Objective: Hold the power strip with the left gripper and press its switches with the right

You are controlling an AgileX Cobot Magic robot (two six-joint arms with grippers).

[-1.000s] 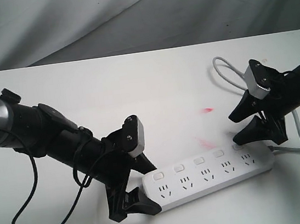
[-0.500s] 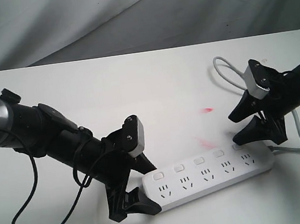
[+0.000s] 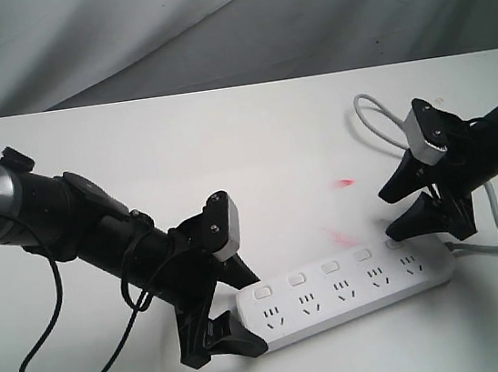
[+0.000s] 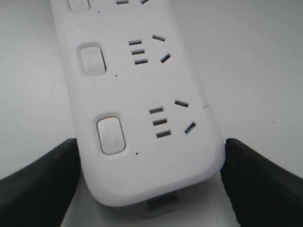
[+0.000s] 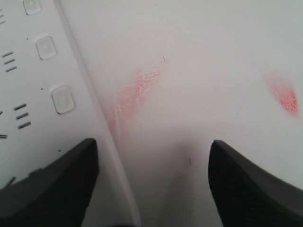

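The power strip [image 3: 341, 295] lies flat near the worktop [image 3: 226, 152] edge closest to the exterior camera, slanting slightly toward the right edge. The left claw [image 3: 248, 316] is open around its rounded cordless end, a black finger [image 4: 38, 184] beside each long side. The right claw [image 3: 389, 216] stands apart at the cord end, one finger over the strip beside the last of the switches [image 3: 329, 269], the other over bare worktop with red smears [image 5: 135, 92]. The grey cord [image 3: 378, 123] loops toward the far right corner.
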